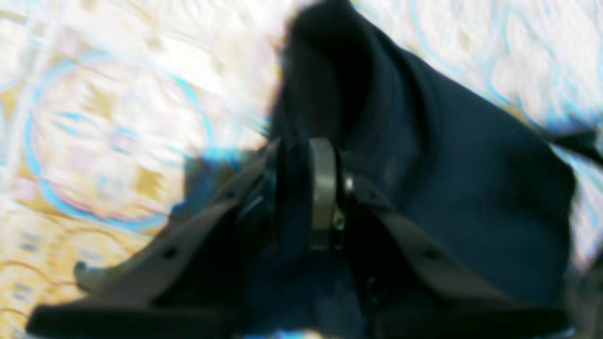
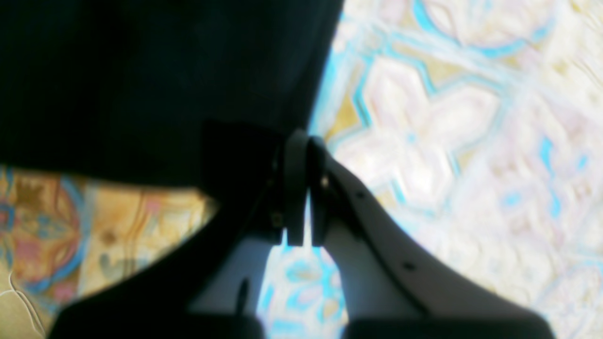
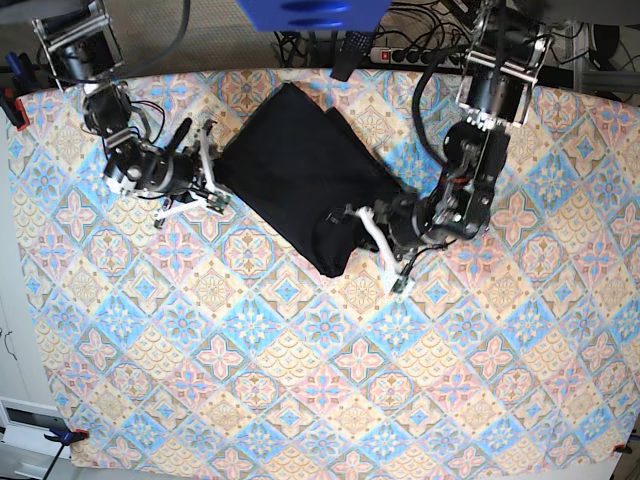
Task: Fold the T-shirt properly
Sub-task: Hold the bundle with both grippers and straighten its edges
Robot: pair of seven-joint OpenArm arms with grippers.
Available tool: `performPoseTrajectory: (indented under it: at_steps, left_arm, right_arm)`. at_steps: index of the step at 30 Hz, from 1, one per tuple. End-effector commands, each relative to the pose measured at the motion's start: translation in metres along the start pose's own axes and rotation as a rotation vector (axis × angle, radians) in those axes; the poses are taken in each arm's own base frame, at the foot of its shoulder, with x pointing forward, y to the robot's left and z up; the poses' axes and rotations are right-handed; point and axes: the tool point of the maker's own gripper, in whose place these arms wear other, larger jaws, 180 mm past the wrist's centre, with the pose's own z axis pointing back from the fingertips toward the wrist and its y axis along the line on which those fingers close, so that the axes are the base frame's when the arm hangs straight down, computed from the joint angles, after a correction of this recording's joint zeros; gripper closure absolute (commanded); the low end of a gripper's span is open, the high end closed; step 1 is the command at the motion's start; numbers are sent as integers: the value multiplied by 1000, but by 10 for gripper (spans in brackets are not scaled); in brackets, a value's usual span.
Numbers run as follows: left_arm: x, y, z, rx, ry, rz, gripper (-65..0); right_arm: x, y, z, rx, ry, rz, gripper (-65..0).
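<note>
Table (image 3: 300, 400) under a patterned blue-and-tan cloth, black T-shirt (image 3: 295, 170) lying folded in its upper middle; left tool (image 1: 301, 188) pinching a bunched fold at the garment's lower corner, right tool (image 2: 301, 188) pressed together beside the opposite edge, cloth between its tips not discernible.

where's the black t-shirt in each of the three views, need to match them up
Left wrist: the T-shirt fills the centre and right, pinched between the left gripper fingers.
Right wrist: it covers the upper left, its edge at the shut right gripper.
Base: a dark folded bundle, upper centre, between both arms.
Shared landmark: the patterned tablecloth under it, with blue outlines in every view.
</note>
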Motion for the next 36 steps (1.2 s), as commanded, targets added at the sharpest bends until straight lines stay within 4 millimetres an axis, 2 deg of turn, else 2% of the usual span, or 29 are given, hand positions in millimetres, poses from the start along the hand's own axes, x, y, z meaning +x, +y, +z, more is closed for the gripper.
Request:
performPoseTrajectory:
  at_steps: [1,6,7,11,14,17,19,22,25,29,34,36]
  left_arm:
    - [20,-5,-2,-17,-50,-1,-77]
    - [38,-20,-11,-20,-108,-15,-77]
    - [43,-21,-10,-24,-118,-16,-77]
    - [40,-27,2,-51,-84,-18,-77]
    - [24,-27,26,-59,-76,-43,-77]
    - [-7,-20,50,-62,-58,-9,-77]
    - [-22,-15,61,-62,-54,26,-77]
    - [-47,-10,70,-50,-33,72,-77]
    - [-61,0,70,-22,-8,96,-77]
    - [-73,11,61,10,36,107,-77]
    - [-63,15,34,18,63,95,-77]
    - [-55,11,22,12,50,64,-77]
  right_arm:
    - [8,-8,10,-27,-32,6,-2]
    - [12,-6,36,-78,-69,19,-2]
    - [14,-9,41,-94,-77,17,-2]
    - [13,-28,51,-150,-86,-7,-2]
    - [8,-35,49,-160,-74,-26,-2]
    - [2,-51,42,-169,-54,-51,-2]
    - [0,-59,35,-169,-46,-78,-2]
    - [0,-59,17,-144,-52,-144,-2]
    - [1,-60,4,-125,-52,-187,-2]
    - [2,-63,-5,-107,-39,-194,-2]
    - [7,-43,-15,-54,-27,-148,-2]
    - [9,-42,-15,-54,-30,-143,-2]
